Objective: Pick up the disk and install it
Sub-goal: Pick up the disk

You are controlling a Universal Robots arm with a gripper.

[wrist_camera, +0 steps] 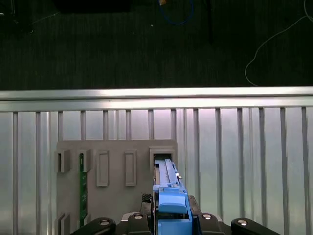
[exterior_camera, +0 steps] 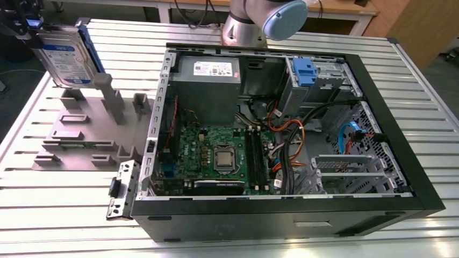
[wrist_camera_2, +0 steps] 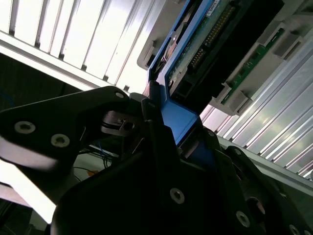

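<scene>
Hand (wrist_camera: 172,218): clamped on the blue carrier of the disk (exterior_camera: 68,59). Disk: held upright, directly over an end slot of the grey slotted fixture plate (exterior_camera: 79,134). Open computer case (exterior_camera: 287,134): laid just beside the fixture plate. Both are carried by the slatted aluminium worktop (exterior_camera: 57,204).

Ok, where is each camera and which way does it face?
Exterior view: off the arm, high, looking down on the computer case; arm and gripper show.
First wrist view: on the wrist, looking down past the jaws at the grey fixture.
Second wrist view: on the wrist, close beside the disk, gripper body in front.
Shared: all show the disk.
</scene>
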